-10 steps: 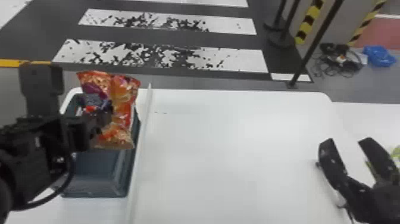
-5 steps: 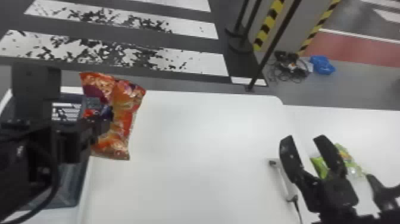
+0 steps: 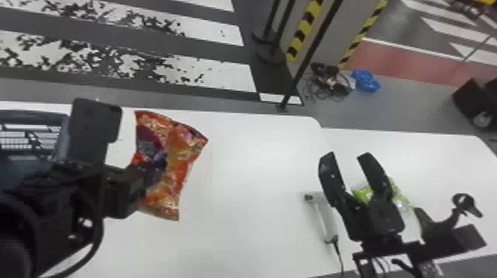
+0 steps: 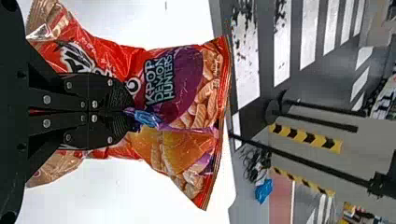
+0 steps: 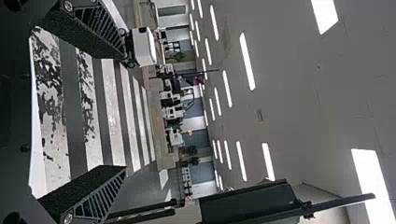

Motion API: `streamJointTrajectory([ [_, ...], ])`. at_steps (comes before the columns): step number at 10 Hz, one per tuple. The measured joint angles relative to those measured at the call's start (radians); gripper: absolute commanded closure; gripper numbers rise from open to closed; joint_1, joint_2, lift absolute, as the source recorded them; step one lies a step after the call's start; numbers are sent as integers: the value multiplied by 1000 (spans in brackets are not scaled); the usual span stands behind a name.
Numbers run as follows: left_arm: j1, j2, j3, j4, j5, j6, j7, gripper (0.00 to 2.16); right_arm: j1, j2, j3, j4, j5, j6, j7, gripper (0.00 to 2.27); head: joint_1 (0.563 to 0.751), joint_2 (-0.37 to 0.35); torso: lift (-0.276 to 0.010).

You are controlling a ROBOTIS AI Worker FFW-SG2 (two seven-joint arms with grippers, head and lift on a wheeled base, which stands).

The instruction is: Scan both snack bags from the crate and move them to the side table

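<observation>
Right of the crate, my left gripper clamps the orange snack bag over the table; long axis near upright, upper end leaning right. Wide and empty, my right gripper partly masks the green snack bag.

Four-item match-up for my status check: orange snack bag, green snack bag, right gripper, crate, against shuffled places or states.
1. Orange snack bag
2. Green snack bag
3. Right gripper
4. Crate

A. At the head view's left edge
B. Fingers spread apart
C. Partly hidden behind the right arm's fingers
D. Held by the left gripper

Pairs: 1-D; 2-C; 3-B; 4-A
</observation>
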Motion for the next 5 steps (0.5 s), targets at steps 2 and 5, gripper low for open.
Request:
streamJointTrajectory([
  [2, -34, -1, -66, 165, -4, -155, -54, 1973, -29, 1, -3, 22, 12, 19, 0, 76, 695, -350, -29],
  [5, -107, -27, -137, 407, -15, -367, -147, 1973, -63, -2, -24, 53, 15, 41, 0, 76, 695, -350, -29],
])
